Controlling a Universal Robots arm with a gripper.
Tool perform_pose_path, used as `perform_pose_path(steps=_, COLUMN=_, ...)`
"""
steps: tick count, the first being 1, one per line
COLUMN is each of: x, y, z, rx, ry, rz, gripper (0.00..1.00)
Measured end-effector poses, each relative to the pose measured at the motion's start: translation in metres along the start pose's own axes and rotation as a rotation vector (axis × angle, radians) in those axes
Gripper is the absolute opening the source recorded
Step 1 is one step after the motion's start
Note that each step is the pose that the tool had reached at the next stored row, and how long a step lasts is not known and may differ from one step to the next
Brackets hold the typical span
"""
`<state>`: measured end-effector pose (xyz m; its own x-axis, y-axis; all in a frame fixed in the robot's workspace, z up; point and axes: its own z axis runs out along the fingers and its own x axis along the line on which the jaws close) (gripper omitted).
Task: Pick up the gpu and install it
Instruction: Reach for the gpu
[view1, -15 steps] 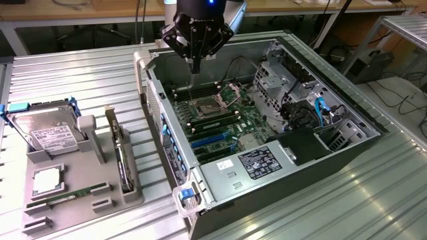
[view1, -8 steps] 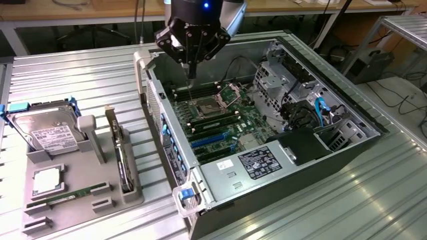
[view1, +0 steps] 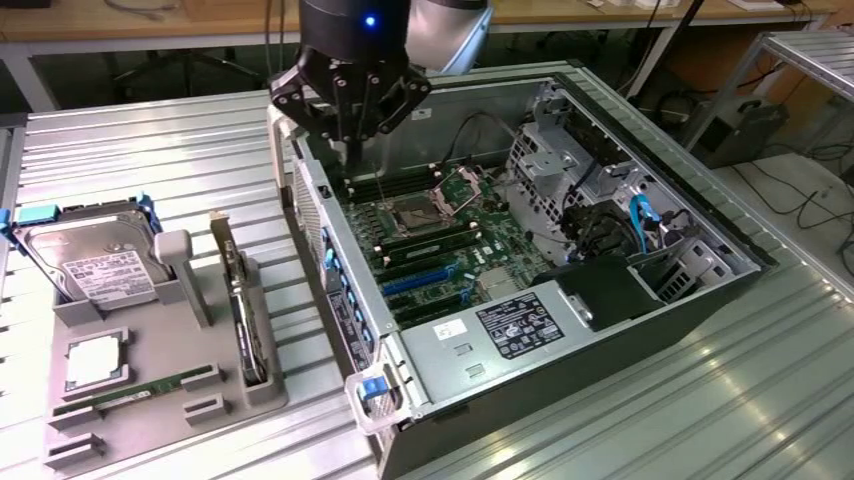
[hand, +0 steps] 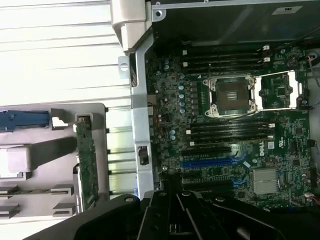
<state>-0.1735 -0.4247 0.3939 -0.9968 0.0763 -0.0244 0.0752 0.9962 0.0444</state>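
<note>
Black and clenched on nothing, the gripper (view1: 354, 138) is hanging over the open computer case (view1: 694, 250), its fingers pressed together and pointing straight down. Just below it the motherboard (view1: 441, 240) is lying face up. The case is resting on its side with the panel off, most likely so that the slots are facing a hand coming from above.

Down and off to one side of the gripper, outside the case wall, the gpu (view1: 240, 300) is standing on its long edge in a grey holder (view1: 174, 400), well apart from the fingers. It is probably being kept upright there so that its upper edge is offering itself to a downward grasp. Farther from the gripper, the same holder is carrying a hard drive (view1: 87, 265) and a memory stick (view1: 134, 390).

The wrist view is looking down past the gripper (hand: 175, 212) and giving what the exterior view is not: the gpu (hand: 86, 165) seen edge-on, a blue expansion slot (hand: 210, 162) close to the fingers, and the opened CPU socket (hand: 230, 95) beyond. The exterior view alone is showing how high the hand is hanging above the board.
</note>
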Motion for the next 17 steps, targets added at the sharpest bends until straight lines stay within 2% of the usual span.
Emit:
perform_pose_path(steps=10, x=0.043, y=-0.0118, z=0.0023, rx=-0.0001, ry=-0.0001, rz=0.0, gripper=0.11)
perform_pose_path(steps=17, x=0.081, y=-0.0226, z=0.009, rx=0.0012, ry=-0.0001, rz=0.0, gripper=0.11)
